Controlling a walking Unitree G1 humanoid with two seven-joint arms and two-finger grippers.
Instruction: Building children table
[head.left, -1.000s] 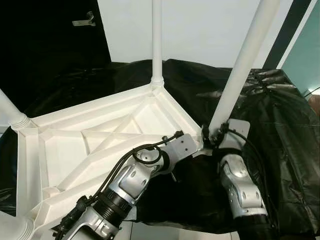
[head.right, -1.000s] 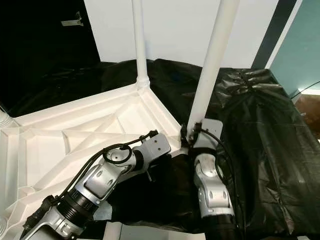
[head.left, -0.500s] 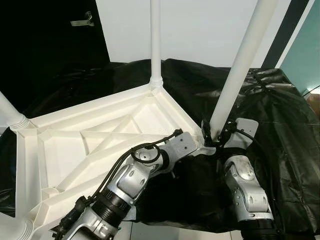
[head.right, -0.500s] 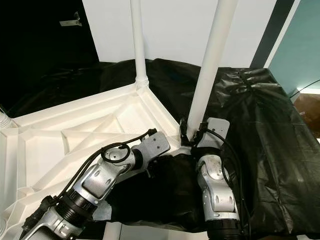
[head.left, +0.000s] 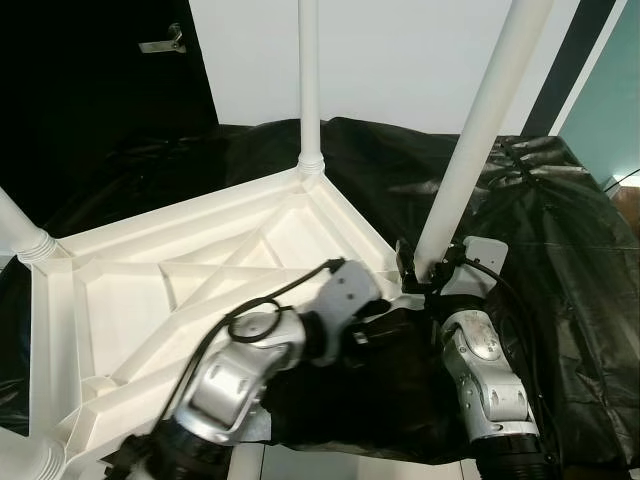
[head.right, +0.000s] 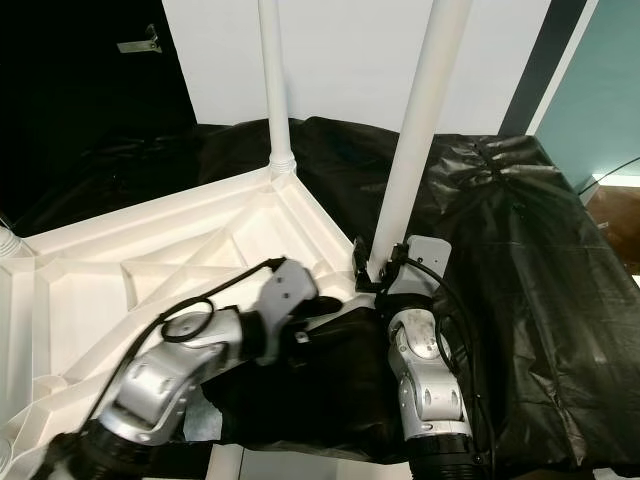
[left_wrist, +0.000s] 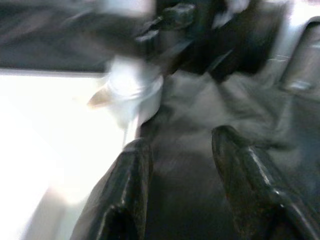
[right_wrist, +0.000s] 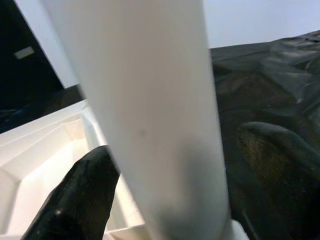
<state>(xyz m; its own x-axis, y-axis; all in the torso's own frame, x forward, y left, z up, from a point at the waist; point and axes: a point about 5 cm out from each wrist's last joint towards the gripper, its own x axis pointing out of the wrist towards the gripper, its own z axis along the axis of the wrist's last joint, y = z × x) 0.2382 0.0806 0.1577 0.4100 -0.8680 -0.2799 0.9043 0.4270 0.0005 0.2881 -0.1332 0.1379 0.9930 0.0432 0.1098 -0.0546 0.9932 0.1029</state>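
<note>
While black plastic sheeting (head.left: 560, 230) covers the whole work surface, the biggest thing lying on it is the white children's tabletop (head.left: 180, 290), turned upside down so its ribbed underside faces up. From where I stand, it reaches from the near left edge toward the middle, and white legs rise from its corners: a far leg (head.left: 308, 80) stands straight up from the back corner socket, a left leg (head.left: 22, 235) slants off at the left edge, and another leg stub (head.left: 25, 460) sits at the near left corner. The right leg (head.left: 478, 140) is the thickest in view, leaning slightly as it rises from the tabletop's right corner. Behind all this are a white wall (head.left: 400, 60) and a dark door with a metal handle (head.left: 165, 43). The right arm comes up from below, and the right gripper (head.left: 428, 272) sits at the base of that right leg; in the right wrist view its two black fingers (right_wrist: 85, 195) stand on either side of the white tube, open around it, not clasping it. The left arm lies across the near edge of the tabletop, blurred, and the left gripper (left_wrist: 182, 165) hovers over the black sheeting just beside the corner socket, its fingers (left_wrist: 130, 175) spread apart with nothing between them.
</note>
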